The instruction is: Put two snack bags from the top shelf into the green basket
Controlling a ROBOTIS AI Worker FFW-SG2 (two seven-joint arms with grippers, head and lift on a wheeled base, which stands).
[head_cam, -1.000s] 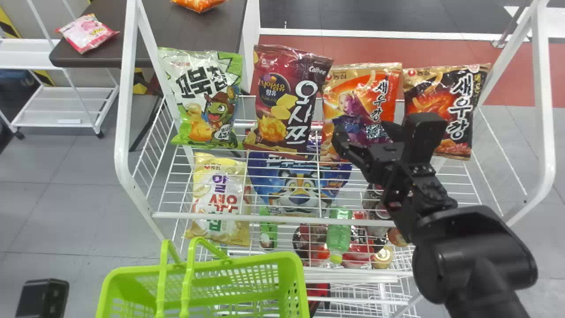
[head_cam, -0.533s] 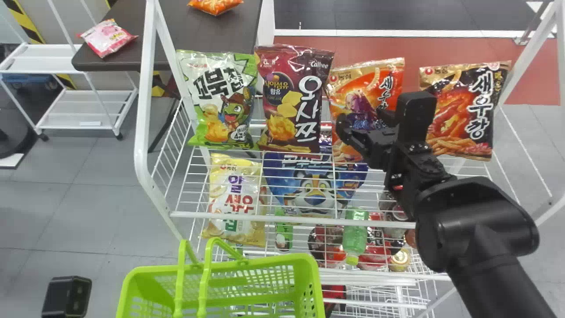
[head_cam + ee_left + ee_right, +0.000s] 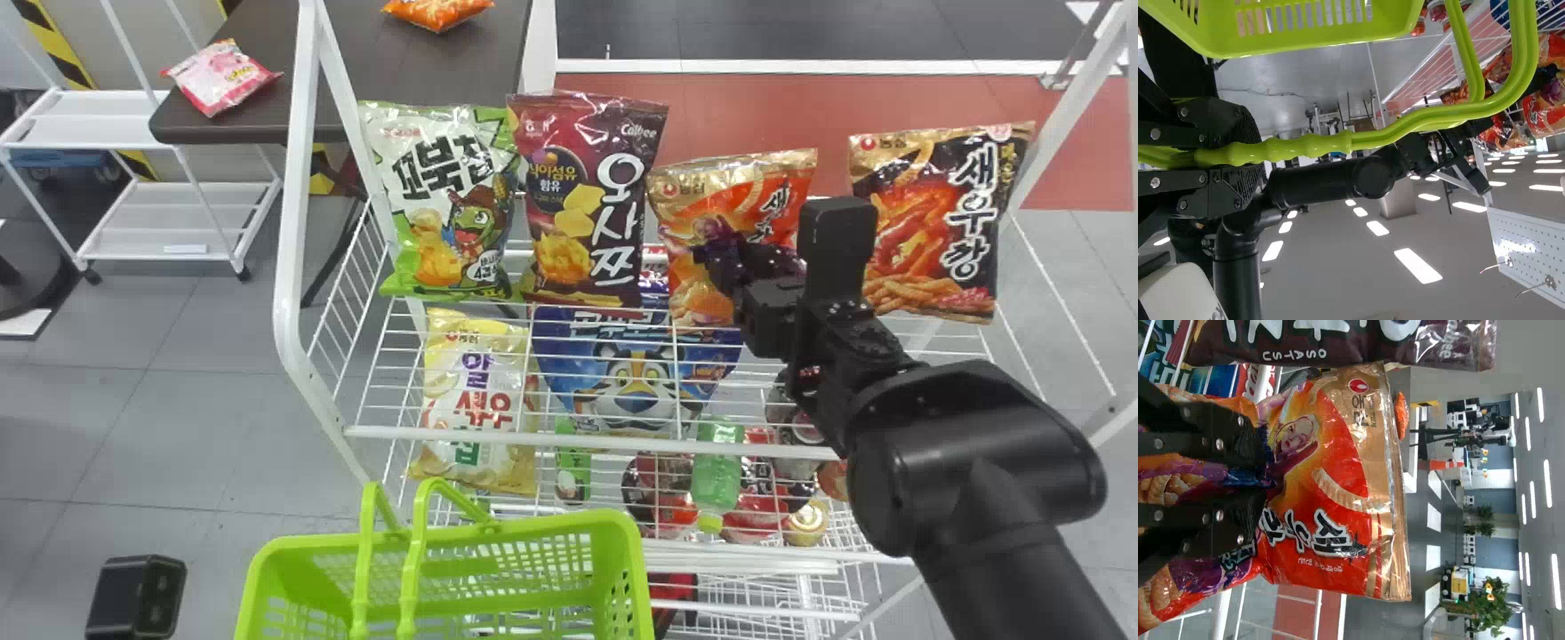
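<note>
The orange snack bag (image 3: 725, 200) on the top shelf is creased and leans a little, with my right gripper (image 3: 742, 267) at its middle. In the right wrist view, the orange bag (image 3: 1331, 487) is pinched and puckered between the fingers of my right gripper (image 3: 1261, 479). Part of my left gripper (image 3: 135, 597) stands at the lower left, beside the green basket (image 3: 569, 524). The left wrist view has my left gripper (image 3: 1248, 157) shut on the basket handles (image 3: 1378, 139).
A green-white bag (image 3: 444, 204) and a dark red bag (image 3: 587, 200) stand left of the orange one, a black-orange bag (image 3: 942, 222) right of it. White shelf rails (image 3: 587, 442) run in front. Lower down are more snacks and a green bottle (image 3: 716, 471).
The head view has shifted. My right gripper has closed on the orange bag, whose top has dropped and creased. The left gripper keeps its place by the basket.
</note>
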